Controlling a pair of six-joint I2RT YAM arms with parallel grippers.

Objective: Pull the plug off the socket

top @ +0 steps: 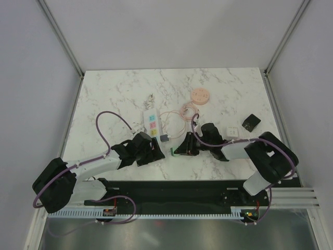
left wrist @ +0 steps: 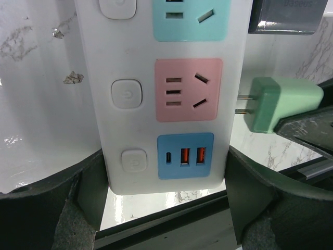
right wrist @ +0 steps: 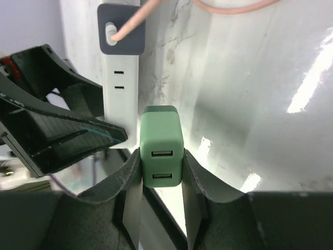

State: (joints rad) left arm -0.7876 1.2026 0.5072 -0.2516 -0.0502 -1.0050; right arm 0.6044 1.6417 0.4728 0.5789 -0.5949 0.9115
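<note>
The socket is a long white power strip (top: 151, 121) with pink, green and blue outlets. My left gripper (top: 154, 152) is shut on its near end, with a finger pressed to each side in the left wrist view (left wrist: 164, 208). The strip (left wrist: 166, 78) fills that view. My right gripper (top: 179, 150) is shut on a green plug (right wrist: 161, 151), a small cube with two USB ports. Its two prongs are bare and sit just right of the pink outlet (left wrist: 188, 89), clear of the strip; the plug (left wrist: 281, 104) shows there too.
A grey adapter (right wrist: 121, 28) with a pink cable stays plugged in farther along the strip (right wrist: 122, 78). A round pink disc (top: 200, 96) with coiled cable, a black box (top: 251, 123) and a white cube (top: 231, 132) lie to the right.
</note>
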